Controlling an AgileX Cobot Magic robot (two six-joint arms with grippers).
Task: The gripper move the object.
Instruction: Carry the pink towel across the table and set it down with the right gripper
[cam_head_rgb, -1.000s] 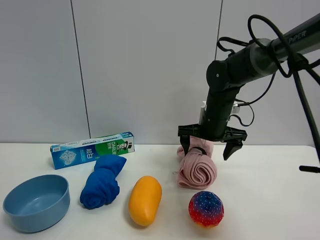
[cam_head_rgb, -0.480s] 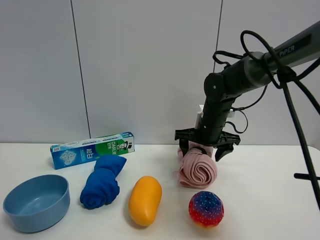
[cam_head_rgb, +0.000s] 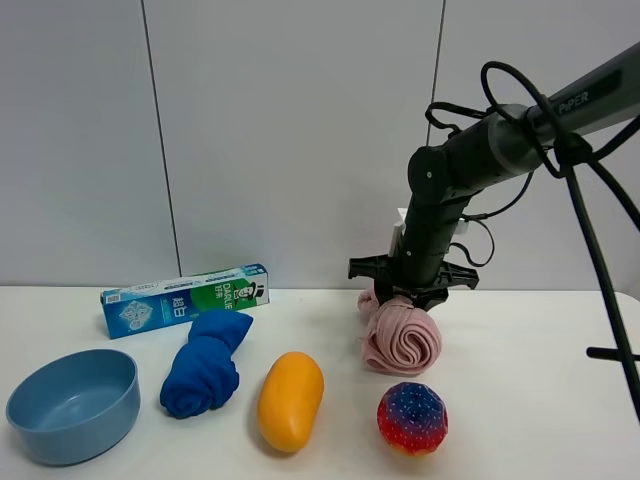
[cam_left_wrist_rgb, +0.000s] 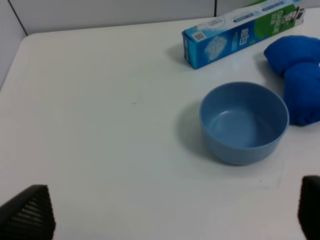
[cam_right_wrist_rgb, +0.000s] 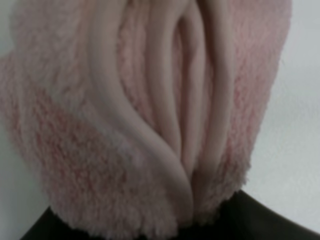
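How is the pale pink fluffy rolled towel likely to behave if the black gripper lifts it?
The pale pink fluffy rolled towel looks soft, so it will probably squash in the black right gripper rather than slip. Its rolled layers could sag or loosen. It seems light for its size.

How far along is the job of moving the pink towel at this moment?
Done: the right gripper is at the pink towel, and its jaws look shut on the towel's back end. In hand: the grip itself; the right wrist view is filled with pink pile. Left: the move. The towel seems to rest on the table just beyond the speckled ball, not yet carried anywhere.
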